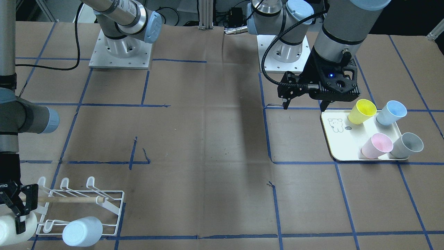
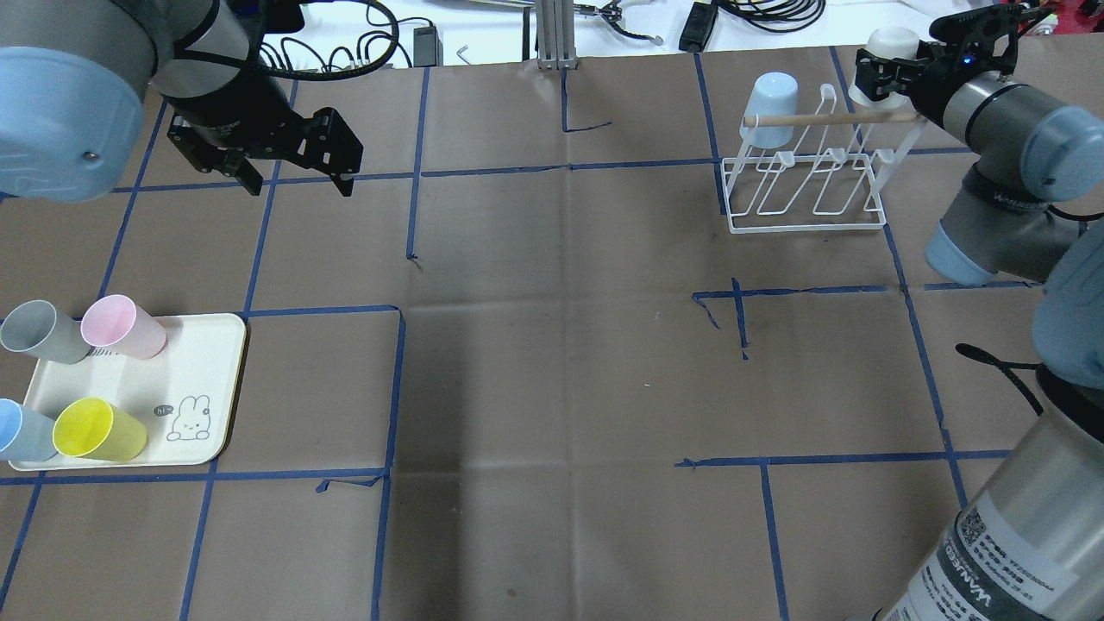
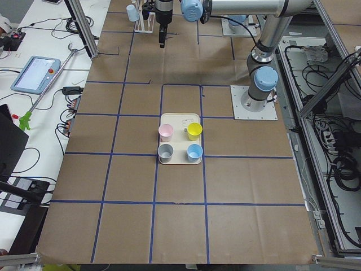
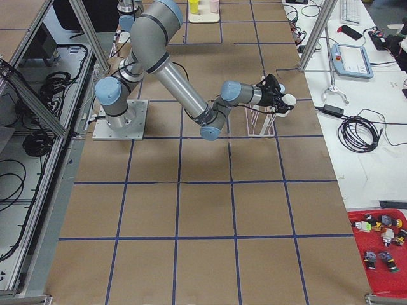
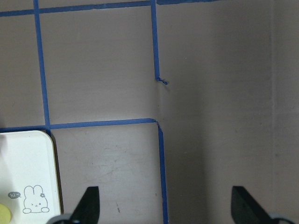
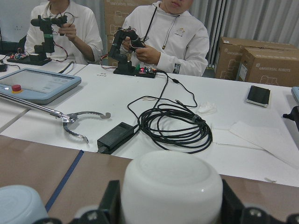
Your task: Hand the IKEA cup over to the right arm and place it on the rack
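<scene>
1. Right arm (image 2: 1000, 112): reaches out to the far end of the rack. The handover looks done (judging by who has the cup), and only the placing is left.
2. Left gripper (image 2: 300, 183): jaws spread wide with nothing between them, hovering over bare table near the tray.
3. Rack (image 2: 811, 227): a pale-blue cup (image 2: 770, 99) already hangs mouth-down at one end. Most prongs are free.
4. Tray (image 2: 211, 362): carries a grey cup (image 2: 39, 332), pink cup (image 2: 121, 326), tray blue cup (image 2: 21, 431) and yellow cup (image 2: 95, 429), all standing mouth-up.
5. Right gripper (image 6: 170, 207): clamped on the white cup (image 2: 893, 41), a finger on each side.
6. White cup: at the rack's end opposite the pale-blue one, base up and mouth down, long axis near vertical. I can't tell whether it's seated on a prong.
</scene>
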{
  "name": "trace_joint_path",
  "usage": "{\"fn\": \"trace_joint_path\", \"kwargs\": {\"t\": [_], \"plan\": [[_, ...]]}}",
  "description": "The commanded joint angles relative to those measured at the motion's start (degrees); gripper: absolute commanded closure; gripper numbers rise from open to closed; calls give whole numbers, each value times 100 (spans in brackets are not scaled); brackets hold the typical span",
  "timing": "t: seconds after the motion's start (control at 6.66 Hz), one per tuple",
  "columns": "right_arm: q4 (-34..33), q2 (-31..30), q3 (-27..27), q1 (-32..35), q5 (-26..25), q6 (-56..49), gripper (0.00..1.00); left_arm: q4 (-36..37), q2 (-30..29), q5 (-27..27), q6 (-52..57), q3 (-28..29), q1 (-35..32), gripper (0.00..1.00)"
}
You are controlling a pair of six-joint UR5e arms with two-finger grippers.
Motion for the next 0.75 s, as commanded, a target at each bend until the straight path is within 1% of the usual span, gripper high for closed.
{"fn": "trace_joint_path", "kwargs": {"t": [0.0, 0.3, 0.45, 0.6], "plan": [[6, -59, 8, 9, 3, 4, 0, 2, 19, 1, 41, -13, 19, 1], [146, -155, -36, 62, -58, -22, 0, 20, 20, 1, 33, -22, 19, 1], [478, -321, 17, 88, -67, -5, 0, 20, 46, 1, 32, -57, 19, 1], [1212, -558, 17, 150, -102, 13, 0, 20, 46, 1, 6, -66, 19, 1]]}}
